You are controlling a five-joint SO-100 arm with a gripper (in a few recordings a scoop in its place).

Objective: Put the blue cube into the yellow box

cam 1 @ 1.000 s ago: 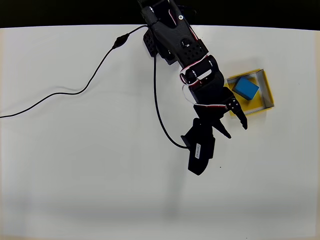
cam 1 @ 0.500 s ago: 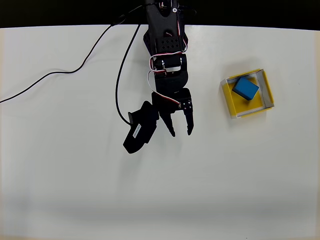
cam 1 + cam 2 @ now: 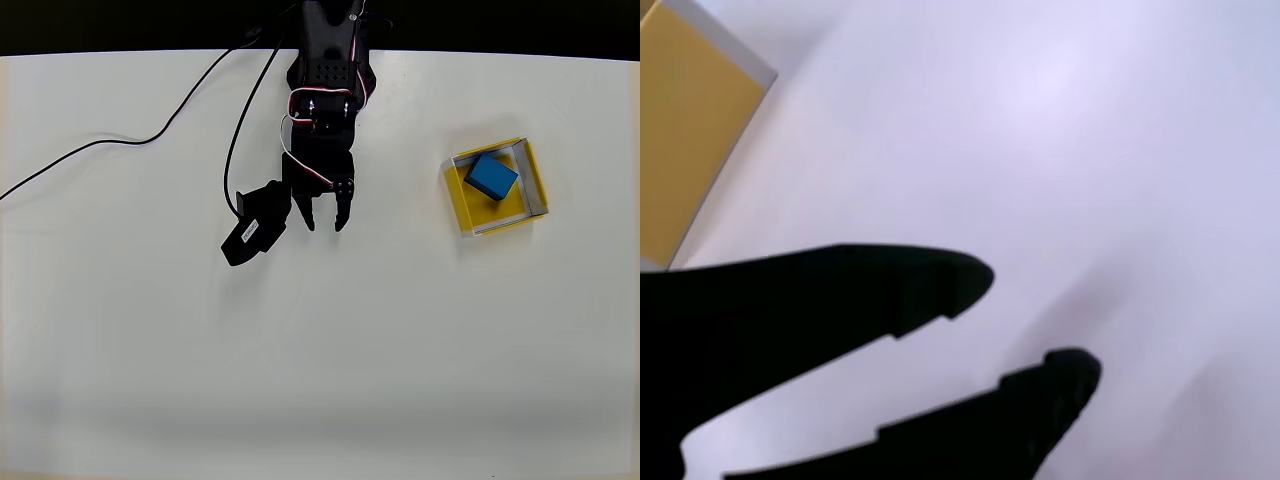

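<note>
In the overhead view the blue cube lies inside the yellow box at the right of the white table, resting toward the box's far side. My black gripper hangs well to the left of the box, near the table's far middle, open with nothing between its fingers. The wrist view has the two black fingertips apart over bare white table, with a side of the yellow box at the upper left corner.
A black cable runs from the arm's base across the far left of the table. Another loop of cable hangs beside the arm. The table's far edge meets a dark background.
The arm has swung left, away from the yellow box, and drawn back toward its base. The jaws have narrowed a little. The blue cube has stayed in the box.
</note>
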